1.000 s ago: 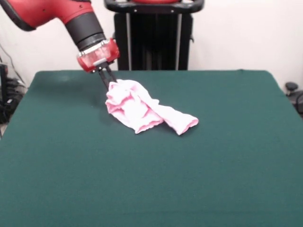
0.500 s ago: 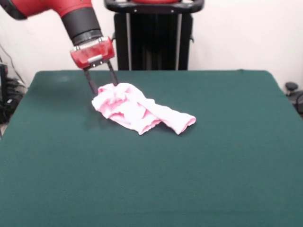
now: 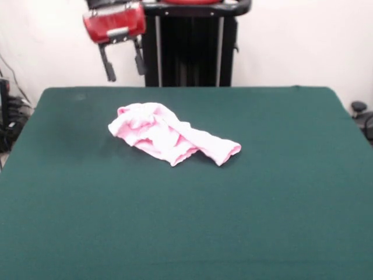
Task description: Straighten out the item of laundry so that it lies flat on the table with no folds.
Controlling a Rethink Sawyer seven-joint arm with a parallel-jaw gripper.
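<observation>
The item of laundry (image 3: 169, 137), pale pink, lies crumpled on the green table (image 3: 186, 221) left of centre. It is bunched in folds at its left end, and one leg trails to the right and ends in a cuff. My gripper (image 3: 125, 70) hangs open in the air above the table's far left part. It is up and to the left of the laundry and touches nothing. Its two dark fingers (image 3: 109, 71) point down with an empty gap between them.
The black pedestal (image 3: 189, 44) stands behind the table's far edge. Cables and dark equipment (image 3: 9, 116) sit off the table's left side. A small dark object (image 3: 358, 108) lies beyond the right edge.
My gripper let go of the laundry's left end, opened and rose clear of the table. The bunched left end was dragged a little left and then settled.
</observation>
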